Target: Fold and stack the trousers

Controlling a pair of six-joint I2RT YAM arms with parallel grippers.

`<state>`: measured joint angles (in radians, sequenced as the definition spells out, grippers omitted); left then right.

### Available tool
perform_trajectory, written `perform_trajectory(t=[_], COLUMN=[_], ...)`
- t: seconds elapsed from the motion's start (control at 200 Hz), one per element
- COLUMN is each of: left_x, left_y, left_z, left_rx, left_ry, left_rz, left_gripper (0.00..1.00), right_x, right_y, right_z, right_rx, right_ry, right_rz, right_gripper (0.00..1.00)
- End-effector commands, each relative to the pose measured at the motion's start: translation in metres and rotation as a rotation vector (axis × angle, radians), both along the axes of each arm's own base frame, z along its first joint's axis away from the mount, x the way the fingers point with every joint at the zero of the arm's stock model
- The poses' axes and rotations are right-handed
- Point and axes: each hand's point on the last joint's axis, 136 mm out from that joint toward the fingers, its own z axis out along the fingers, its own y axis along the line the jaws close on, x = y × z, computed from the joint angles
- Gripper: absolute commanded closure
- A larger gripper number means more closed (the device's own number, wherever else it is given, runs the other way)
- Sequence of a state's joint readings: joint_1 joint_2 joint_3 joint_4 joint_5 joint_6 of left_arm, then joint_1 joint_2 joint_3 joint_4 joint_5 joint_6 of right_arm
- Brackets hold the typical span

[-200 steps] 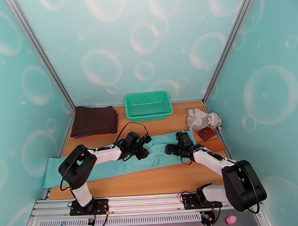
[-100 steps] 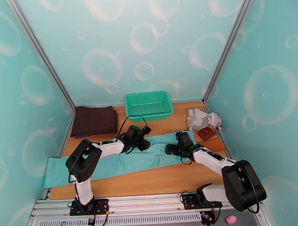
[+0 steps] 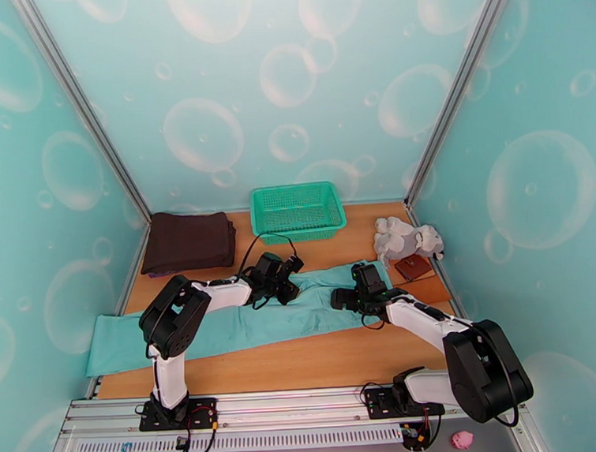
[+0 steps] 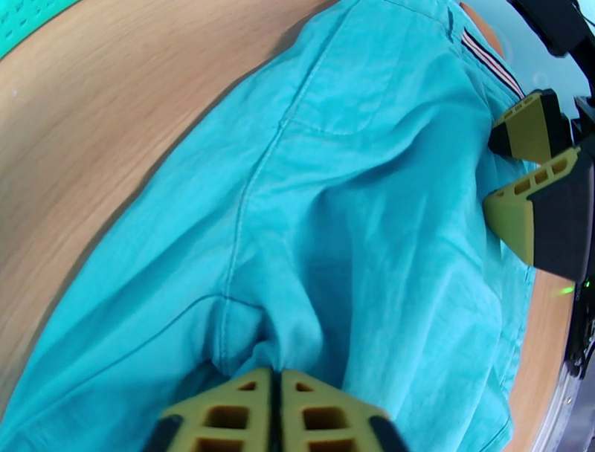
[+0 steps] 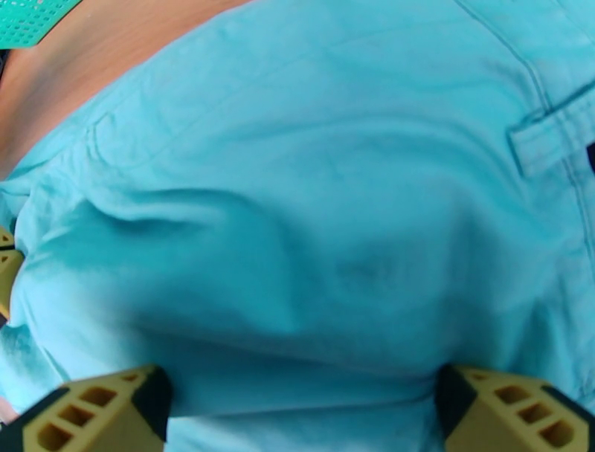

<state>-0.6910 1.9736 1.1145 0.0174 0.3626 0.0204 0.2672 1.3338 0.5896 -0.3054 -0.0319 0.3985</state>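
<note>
The trousers [image 3: 223, 329], soft wrinkled teal cloth with a striped waistband, lie stretched across the wooden table [image 3: 320, 364]. The left gripper [image 4: 279, 386] pinches a puckered fold at their crotch, its yellow ribbed fingers pressed together. The right gripper [image 5: 299, 390] stands spread wide over the waist end.

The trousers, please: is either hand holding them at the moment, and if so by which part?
The left hand is shut on a pinch of the trousers at the crotch seam. The right hand is open over the cloth, holding nothing.
</note>
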Motion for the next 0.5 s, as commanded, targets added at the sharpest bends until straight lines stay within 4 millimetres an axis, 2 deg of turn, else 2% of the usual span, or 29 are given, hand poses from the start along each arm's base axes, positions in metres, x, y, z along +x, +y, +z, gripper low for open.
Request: perform_trajectory(t=[0.0, 0.235, 0.355, 0.495], left_x=[0.009, 0.043, 0.061, 0.081], left_y=[0.002, 0.033, 0.048, 0.055], left_z=[0.005, 0.041, 0.040, 0.031], left_rx=[-0.013, -0.019, -0.003, 0.026], left_ry=[0.017, -0.072, -0.076, -0.072], left_rz=[0.024, 0.180, 0.243, 0.286], left_gripper=[1.00, 1.00, 1.00, 1.00], right_x=[-0.003, -0.007, -0.009, -0.012], right_y=[-0.006, -0.015, -0.020, -0.024], right_z=[-0.003, -0.008, -0.010, -0.014], right_rx=[-0.017, -0.008, -0.007, -0.010], right_ry=[0.026, 0.047, 0.056, 0.072], right_rz=[-0.004, -0.040, -0.059, -0.075], right_gripper=[0.01, 0.01, 0.01, 0.01])
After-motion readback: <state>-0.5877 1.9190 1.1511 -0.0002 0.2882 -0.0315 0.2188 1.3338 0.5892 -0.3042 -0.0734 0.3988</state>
